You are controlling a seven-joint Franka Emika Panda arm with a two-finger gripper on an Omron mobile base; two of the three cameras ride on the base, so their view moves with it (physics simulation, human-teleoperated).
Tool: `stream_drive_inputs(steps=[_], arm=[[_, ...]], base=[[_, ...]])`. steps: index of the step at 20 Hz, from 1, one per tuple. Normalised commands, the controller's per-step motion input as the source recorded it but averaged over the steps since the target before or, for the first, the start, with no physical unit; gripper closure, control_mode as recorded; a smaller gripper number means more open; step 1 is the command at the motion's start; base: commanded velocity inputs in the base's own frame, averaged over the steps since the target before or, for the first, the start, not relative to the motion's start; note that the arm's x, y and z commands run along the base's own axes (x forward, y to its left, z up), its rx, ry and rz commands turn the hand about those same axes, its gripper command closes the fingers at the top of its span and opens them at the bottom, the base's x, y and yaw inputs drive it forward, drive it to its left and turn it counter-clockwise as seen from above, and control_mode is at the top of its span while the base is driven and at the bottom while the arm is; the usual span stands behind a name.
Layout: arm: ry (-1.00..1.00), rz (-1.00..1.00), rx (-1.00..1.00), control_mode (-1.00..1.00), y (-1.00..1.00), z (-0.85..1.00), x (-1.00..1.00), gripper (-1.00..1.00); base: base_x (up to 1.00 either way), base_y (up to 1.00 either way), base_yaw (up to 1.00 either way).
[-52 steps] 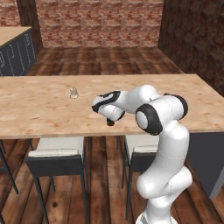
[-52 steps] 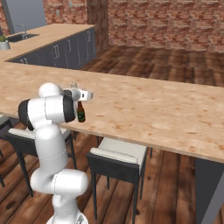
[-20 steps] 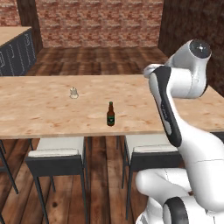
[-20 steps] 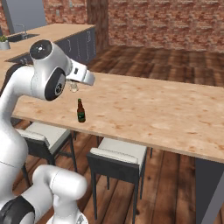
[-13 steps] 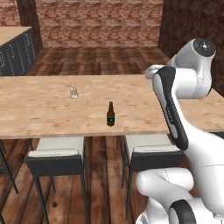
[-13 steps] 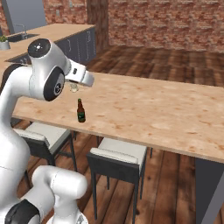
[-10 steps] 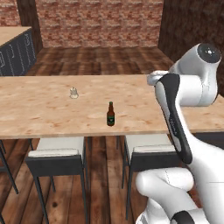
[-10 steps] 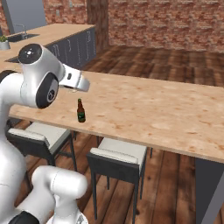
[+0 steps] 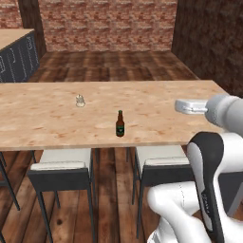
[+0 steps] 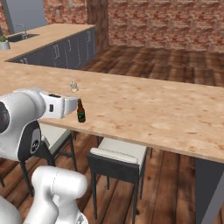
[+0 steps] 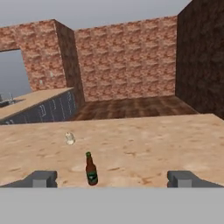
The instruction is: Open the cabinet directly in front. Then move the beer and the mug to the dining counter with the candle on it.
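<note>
The beer (image 9: 120,124) stands upright near the front edge of the dining counter (image 9: 161,97), by itself. The candle (image 9: 80,100) sits a little farther back and to the left of it. In the right base view the beer (image 10: 81,110) stands just past my white hand (image 10: 59,106), with the candle (image 10: 74,87) behind it. Through the hand view my gripper (image 11: 113,179) is open and holds nothing; the beer (image 11: 91,169) stands between and beyond its fingertips (image 11: 41,178), well apart from them, and the candle (image 11: 70,138) sits farther off. The mug and the cabinet are out of view.
Two white-cushioned stools (image 9: 61,163) (image 9: 161,159) are tucked under the counter's near edge. A worktop with grey drawer units (image 10: 57,46) and a sink runs along the far left. Brick walls close the room, with wood floor between.
My gripper has let go of the beer and the arm has swung up, then back and down toward the base. The beer stays upright where it was set; the candle has not moved.
</note>
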Motion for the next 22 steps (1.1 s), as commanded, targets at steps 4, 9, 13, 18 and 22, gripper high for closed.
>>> stream_drive_inputs(steps=[4,9,13,18,22], arm=[[0.0,0.0,0.0,1.0,0.0,0.0,-0.01,-1.0],[0.0,0.0,0.0,1.0,0.0,0.0,0.0,-1.0],[0.0,0.0,0.0,1.0,0.0,0.0,0.0,-1.0],[0.0,0.0,0.0,1.0,0.0,0.0,0.0,-1.0],[0.0,0.0,0.0,1.0,0.0,0.0,0.0,-1.0]], base=[[-0.29,0.07,0.04],[-0.78,0.78,0.08],[-0.34,1.0,0.0],[-0.02,1.0,0.0],[0.08,1.0,0.0]])
